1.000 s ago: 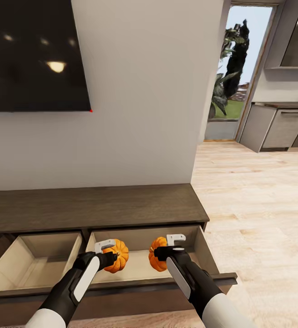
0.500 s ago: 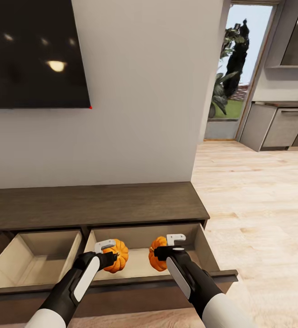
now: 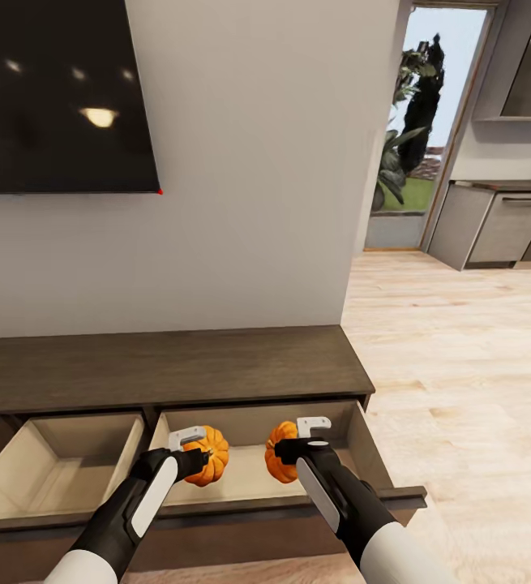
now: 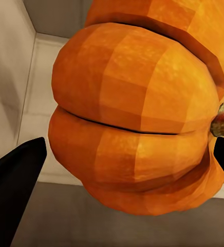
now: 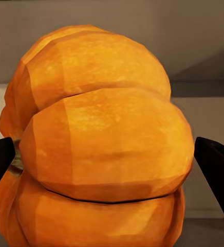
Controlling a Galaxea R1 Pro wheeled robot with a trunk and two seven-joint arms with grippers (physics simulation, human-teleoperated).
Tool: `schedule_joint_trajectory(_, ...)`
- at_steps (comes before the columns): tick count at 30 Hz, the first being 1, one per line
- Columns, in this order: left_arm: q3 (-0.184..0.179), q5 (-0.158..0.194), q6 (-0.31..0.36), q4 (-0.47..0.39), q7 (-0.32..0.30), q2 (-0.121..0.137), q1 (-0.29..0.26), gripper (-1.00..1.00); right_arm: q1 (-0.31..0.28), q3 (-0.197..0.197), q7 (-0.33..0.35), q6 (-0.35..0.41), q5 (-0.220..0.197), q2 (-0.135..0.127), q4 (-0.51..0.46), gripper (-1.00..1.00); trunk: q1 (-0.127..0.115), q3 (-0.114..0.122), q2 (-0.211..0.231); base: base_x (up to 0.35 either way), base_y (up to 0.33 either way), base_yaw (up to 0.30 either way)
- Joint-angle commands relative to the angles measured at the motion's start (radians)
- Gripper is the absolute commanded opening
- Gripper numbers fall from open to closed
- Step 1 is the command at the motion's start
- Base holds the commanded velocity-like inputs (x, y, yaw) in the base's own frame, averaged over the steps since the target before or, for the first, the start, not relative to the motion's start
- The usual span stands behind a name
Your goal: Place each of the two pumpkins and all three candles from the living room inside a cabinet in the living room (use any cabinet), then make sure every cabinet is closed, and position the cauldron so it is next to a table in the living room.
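Observation:
Two orange pumpkins hang over the open right-hand drawer [image 3: 362, 450] of the low dark-brown cabinet [image 3: 168, 365]. My left gripper [image 3: 200, 456] is shut on one pumpkin [image 3: 211, 456] [image 4: 137, 123]. My right gripper [image 3: 285, 456] is shut on the other pumpkin [image 3: 278, 453] [image 5: 99, 144]. Both pumpkins are held above the pale drawer floor, about a hand's width apart. In each wrist view a black fingertip [image 4: 14, 170] [image 5: 217, 170] shows beside the fruit.
A second drawer [image 3: 62, 462] stands open to the left. A black TV [image 3: 54, 97] hangs on the wall above the cabinet. Light plank floor [image 3: 460, 365] stretches right toward a doorway [image 3: 415, 138] and grey kitchen cupboards [image 3: 500, 223].
The picture has shifted slightly, a small camera move. Both grippers keep their pumpkins over the right drawer in the same pose.

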Motion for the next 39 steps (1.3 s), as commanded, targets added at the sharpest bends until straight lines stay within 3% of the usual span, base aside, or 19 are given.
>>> schedule_joint_trajectory(1, -0.002, 0.011, 0.002, -0.001, 0.010, 0.000, -0.001, -1.00, -0.001, 0.004, -0.010, 0.002, -0.010, -0.001, -0.001, -1.00, 0.004, -0.004, -0.007, 0.000, 0.000, 0.000)
schedule_joint_trajectory(12, -0.003, 0.010, 0.004, -0.003, 0.012, 0.000, -0.001, -1.00, -0.001, 0.004, -0.013, 0.003, -0.012, -0.001, -0.001, -1.00, 0.046, -0.039, -0.084, 0.000, 0.000, 0.000)
schedule_joint_trajectory(34, -0.003, 0.012, 0.005, -0.004, 0.011, 0.000, 0.000, -1.00, -0.001, 0.004, -0.013, 0.002, -0.012, -0.001, -0.001, -1.00, 0.046, -0.039, -0.084, 0.000, 0.000, 0.000)
schedule_joint_trajectory(39, -0.028, 0.012, 0.005, -0.004, 0.011, 0.000, -0.001, -1.00, -0.001, 0.004, -0.013, 0.002, -0.012, -0.001, -0.001, -1.00, 0.046, -0.039, -0.084, 0.104, 0.000, 0.000)
